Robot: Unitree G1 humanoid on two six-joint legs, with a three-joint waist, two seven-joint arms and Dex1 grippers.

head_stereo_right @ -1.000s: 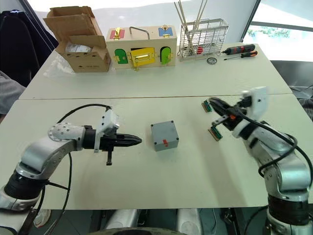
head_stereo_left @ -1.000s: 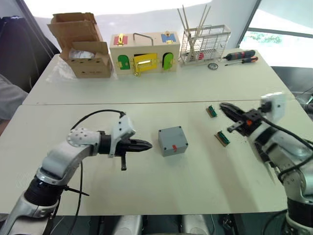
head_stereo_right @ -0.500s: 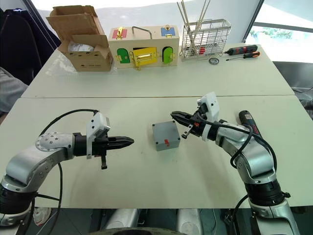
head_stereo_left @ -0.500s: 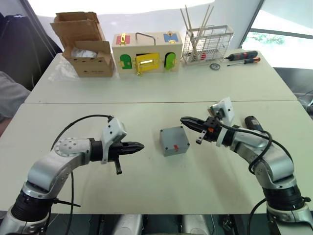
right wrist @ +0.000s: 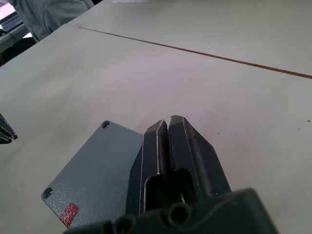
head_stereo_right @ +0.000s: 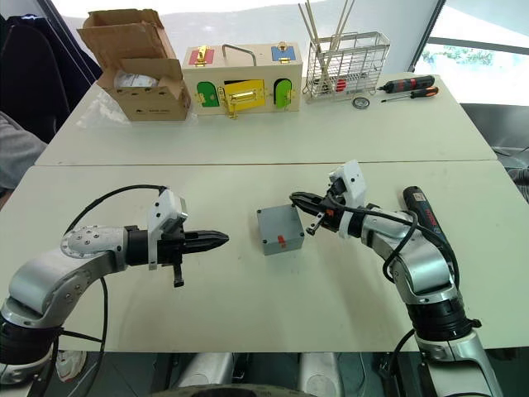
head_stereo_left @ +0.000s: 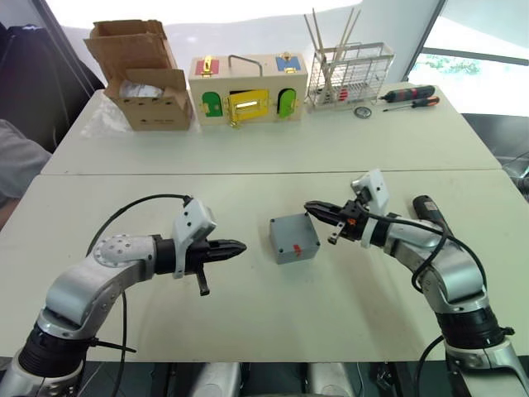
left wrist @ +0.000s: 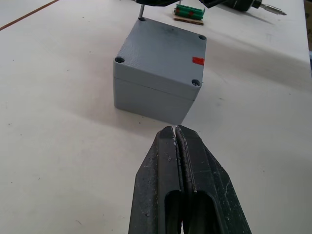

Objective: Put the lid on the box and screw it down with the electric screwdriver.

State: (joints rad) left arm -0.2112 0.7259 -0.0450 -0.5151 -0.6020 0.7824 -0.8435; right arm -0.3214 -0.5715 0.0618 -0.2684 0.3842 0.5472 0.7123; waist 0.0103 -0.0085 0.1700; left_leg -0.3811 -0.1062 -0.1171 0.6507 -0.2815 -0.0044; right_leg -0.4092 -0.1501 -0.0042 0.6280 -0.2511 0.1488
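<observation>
Grey box point(head_stereo_left: 293, 238), lid point(left wrist: 162, 48) seated: between both grippers. Right gripper point(head_stereo_left: 315, 208), fingers closed on a screw, hangs over its far corner; left gripper point(head_stereo_left: 239, 246), closed and empty, points nearby. Electric screwdriver point(head_stereo_right: 420, 212) lies beside the right arm.

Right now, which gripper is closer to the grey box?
The right. The right gripper hangs over a top corner of the grey box, fingers shut. The left gripper is also shut and points at the box from its other side, across a strip of bare table.

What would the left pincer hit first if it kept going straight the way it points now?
Most likely the box: the shut left pincer points at its near lower corner, with bare table between them.
</observation>
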